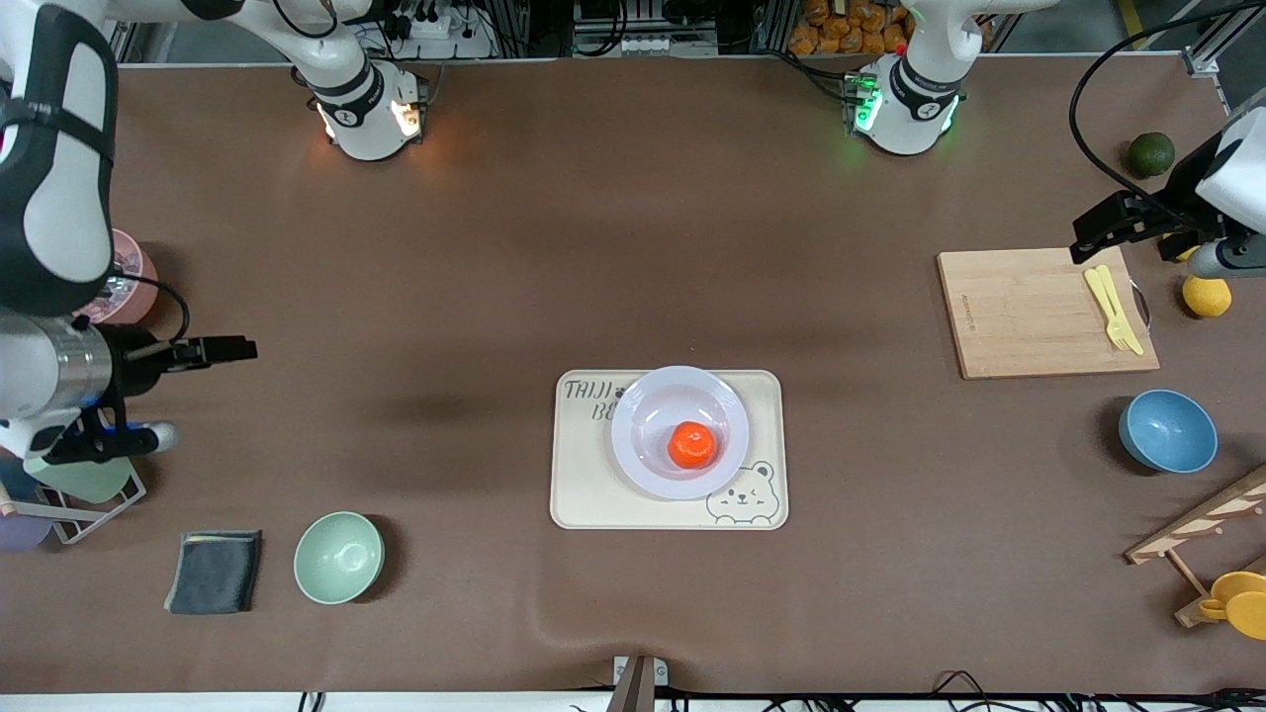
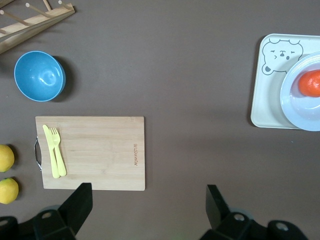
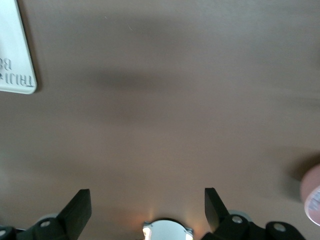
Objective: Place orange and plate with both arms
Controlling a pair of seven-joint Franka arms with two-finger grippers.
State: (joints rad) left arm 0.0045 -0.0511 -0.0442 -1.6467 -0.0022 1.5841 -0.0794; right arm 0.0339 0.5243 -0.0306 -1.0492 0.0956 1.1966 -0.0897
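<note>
The orange (image 1: 691, 444) lies in the well of the pale plate (image 1: 643, 396), which sits on the cream bear-printed tray (image 1: 593, 494) at the table's middle. My left gripper (image 1: 1086, 235) is open and empty, up over the wooden cutting board's corner at the left arm's end. In the left wrist view its open gripper (image 2: 149, 200) is over bare table, with the orange (image 2: 311, 83), plate (image 2: 295, 100) and tray (image 2: 265, 100) off at the edge. My right gripper (image 1: 237, 349) is open and empty at the right arm's end. In the right wrist view its gripper (image 3: 147, 205) is over bare table, and only the tray's corner (image 3: 15, 60) shows.
A cutting board (image 1: 1039, 316) holds a yellow fork (image 1: 1113, 307). A blue bowl (image 1: 1167, 430), lemon (image 1: 1207, 296), dark green fruit (image 1: 1151, 153) and wooden rack (image 1: 1197, 529) lie at the left arm's end. A green bowl (image 1: 338, 557), grey cloth (image 1: 214, 572) and pink cup (image 1: 124, 287) lie at the right arm's end.
</note>
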